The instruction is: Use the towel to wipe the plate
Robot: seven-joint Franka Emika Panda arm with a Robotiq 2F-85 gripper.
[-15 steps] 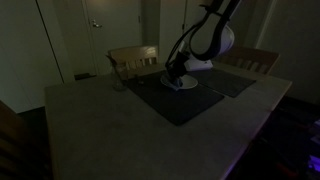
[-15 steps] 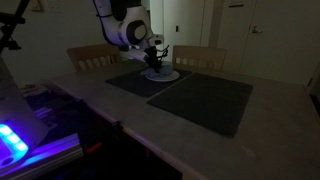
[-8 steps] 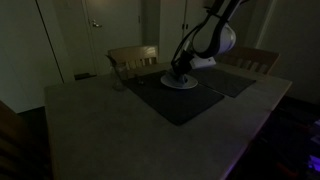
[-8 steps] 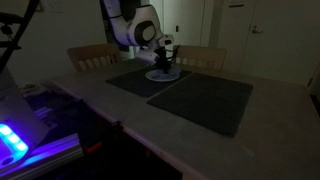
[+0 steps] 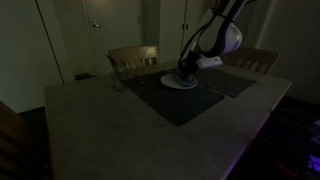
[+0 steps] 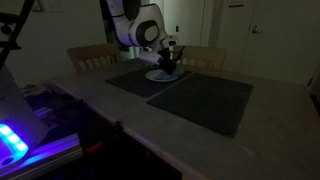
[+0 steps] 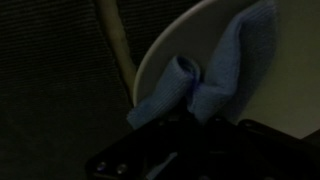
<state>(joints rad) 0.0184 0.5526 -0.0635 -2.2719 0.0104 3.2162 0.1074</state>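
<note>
A white round plate [image 5: 180, 84] lies on a dark placemat [image 5: 178, 100] at the far side of the table; it also shows in an exterior view [image 6: 160, 75]. My gripper [image 5: 186, 72] stands down on the plate, also seen in an exterior view [image 6: 167, 66]. In the wrist view the gripper [image 7: 195, 118] is shut on a blue towel [image 7: 215, 70], bunched and spread over the plate [image 7: 290, 70]. The fingertips are hidden in the dark under the towel.
A second dark placemat [image 5: 232, 83] lies beside the first, nearer the camera in an exterior view [image 6: 200, 100]. Wooden chairs [image 5: 133, 60] stand behind the table. A thin strip of bare tabletop [image 7: 117, 45] shows beyond the plate. A blue-lit device [image 6: 15, 140] sits beside the table.
My gripper has slid with the towel across the plate, to the right in both exterior views. The plate has stayed in place.
</note>
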